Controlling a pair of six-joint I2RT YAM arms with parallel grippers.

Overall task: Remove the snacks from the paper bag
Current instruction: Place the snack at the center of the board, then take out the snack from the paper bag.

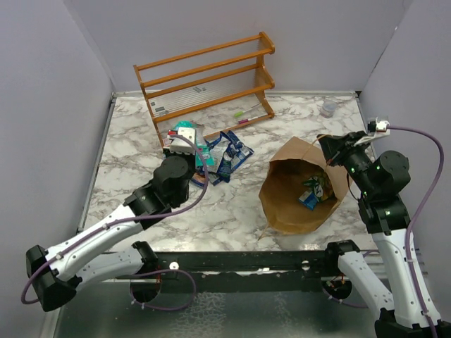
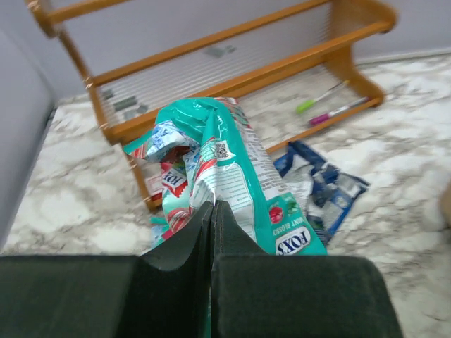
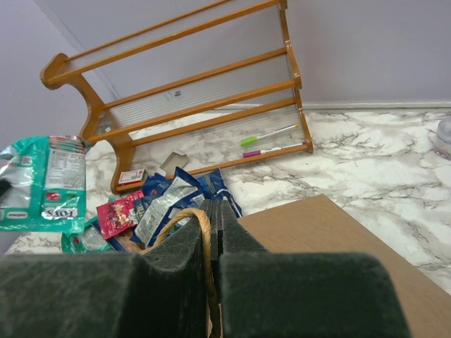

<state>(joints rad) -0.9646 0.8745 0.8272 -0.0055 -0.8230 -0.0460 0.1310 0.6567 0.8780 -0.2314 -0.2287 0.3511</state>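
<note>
1. Glossy veined marble tabletop (image 1: 232,218) carries a slatted wooden rack (image 1: 204,70) beyond both grippers.
2. Below the right gripper (image 3: 213,211), the creased brown paper bag (image 1: 282,204) stands upright, mouth facing up, foil packets (image 1: 315,191) inside.
3. It pinches tight on the bag's twisted handle (image 3: 205,236).
4. Clamped, the left gripper (image 2: 213,211) holds a crinkled teal packet (image 2: 232,169) upright; blue packets (image 2: 320,190) lie to its right.
</note>
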